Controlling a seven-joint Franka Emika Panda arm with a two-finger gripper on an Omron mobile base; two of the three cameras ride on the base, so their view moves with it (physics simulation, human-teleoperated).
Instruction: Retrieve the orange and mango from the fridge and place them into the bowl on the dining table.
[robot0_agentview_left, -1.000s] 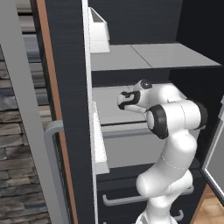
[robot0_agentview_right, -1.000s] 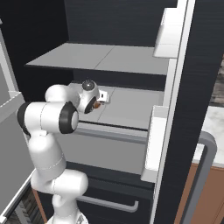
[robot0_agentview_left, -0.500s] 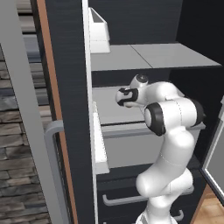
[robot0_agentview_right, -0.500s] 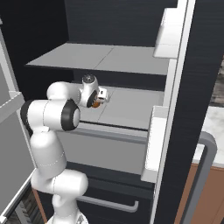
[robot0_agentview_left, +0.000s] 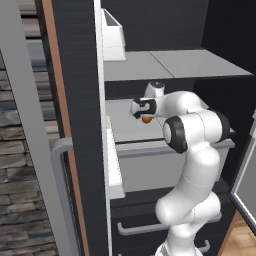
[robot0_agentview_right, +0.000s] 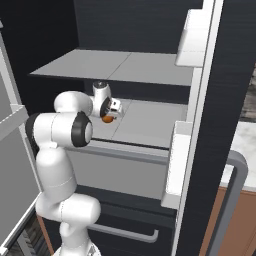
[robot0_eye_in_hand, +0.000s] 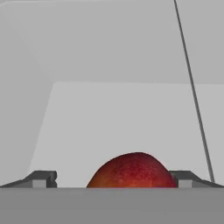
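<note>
Compared with a second earlier, the arm has pushed its hand a little deeper onto the fridge's (robot0_agentview_left: 75, 60) middle shelf (robot0_agentview_right: 145, 122), and the gripper (robot0_agentview_left: 145, 116) now sits right at the fruit rather than short of it.

Nearest in the hand view, the two dark fingertips (robot0_eye_in_hand: 41, 179) rise at the bottom corners, spread wide, with the mango (robot0_eye_in_hand: 133, 171) between them at bottom centre. Its visible skin is red-orange and speckled, and it fills much of the gap, but neither fingertip appears to press on it, so the fingers look open around the fruit, not clamped. Whether either pad touches it cannot be told. In the left base view a small orange patch shows just below the hand at centre frame; in the right base view the same patch sits left of centre, resting on the grey shelf.

Farther back, the shelf runs pale and bare to the rear wall, with a thin seam slanting down the right of the hand view. Above it in both base views lies the upper grey shelf (robot0_agentview_left: 175, 65).

As a judgement, the task is at an early stage: the fridge stands open and the first fruit is bracketed, but closing, lifting out, carrying to the bowl and fetching the orange all remain.
</note>
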